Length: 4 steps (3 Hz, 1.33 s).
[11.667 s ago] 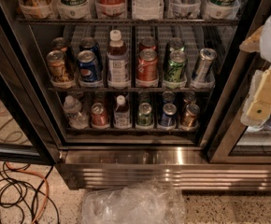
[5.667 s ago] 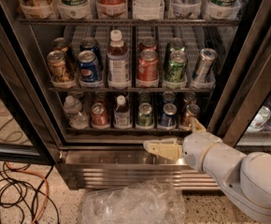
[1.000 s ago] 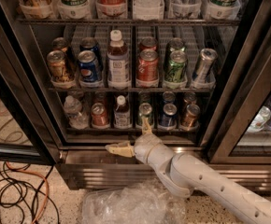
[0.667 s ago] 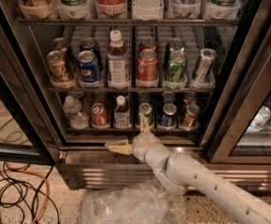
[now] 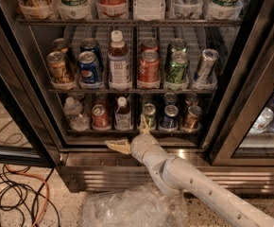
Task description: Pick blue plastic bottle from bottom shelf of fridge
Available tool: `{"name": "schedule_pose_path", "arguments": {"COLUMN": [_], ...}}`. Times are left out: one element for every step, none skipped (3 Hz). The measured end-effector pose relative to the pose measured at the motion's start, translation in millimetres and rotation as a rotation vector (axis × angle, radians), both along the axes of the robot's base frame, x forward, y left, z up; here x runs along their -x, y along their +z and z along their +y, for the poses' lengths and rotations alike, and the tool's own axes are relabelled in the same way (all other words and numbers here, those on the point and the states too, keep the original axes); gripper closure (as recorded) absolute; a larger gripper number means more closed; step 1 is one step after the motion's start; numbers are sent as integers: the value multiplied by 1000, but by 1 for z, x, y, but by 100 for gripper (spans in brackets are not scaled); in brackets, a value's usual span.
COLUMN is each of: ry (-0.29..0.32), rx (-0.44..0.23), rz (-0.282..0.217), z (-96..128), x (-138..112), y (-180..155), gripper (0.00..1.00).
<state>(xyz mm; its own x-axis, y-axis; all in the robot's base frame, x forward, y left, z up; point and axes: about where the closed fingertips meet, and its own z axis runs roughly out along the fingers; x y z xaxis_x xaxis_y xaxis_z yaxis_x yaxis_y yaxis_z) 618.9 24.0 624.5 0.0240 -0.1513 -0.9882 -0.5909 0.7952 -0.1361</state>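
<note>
Standing untouched on the bottom shelf (image 5: 82, 133) of the fridge (image 5: 104, 173), the blue plastic bottle (image 5: 123, 113) has not been moved. The hand (image 5: 126, 133) has been brought leftward to just below it, fingers spread apart, so a grasp is judged imminent.

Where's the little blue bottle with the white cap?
The small blue plastic bottle stands on the bottom shelf, between a red can and a green can, just above the open gripper.
</note>
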Motion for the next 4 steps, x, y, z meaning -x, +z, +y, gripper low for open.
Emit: {"name": "schedule_pose_path", "arguments": {"ry": [-25, -47, -76, -115], "rx": [-32, -70, -90, -82], "rz": [-10, -29, -32, -33], "z": [5, 15, 23, 24], "x": [-5, -18, -24, -28], "y": [1, 5, 3, 0], "gripper": [1, 7, 0, 0]}}
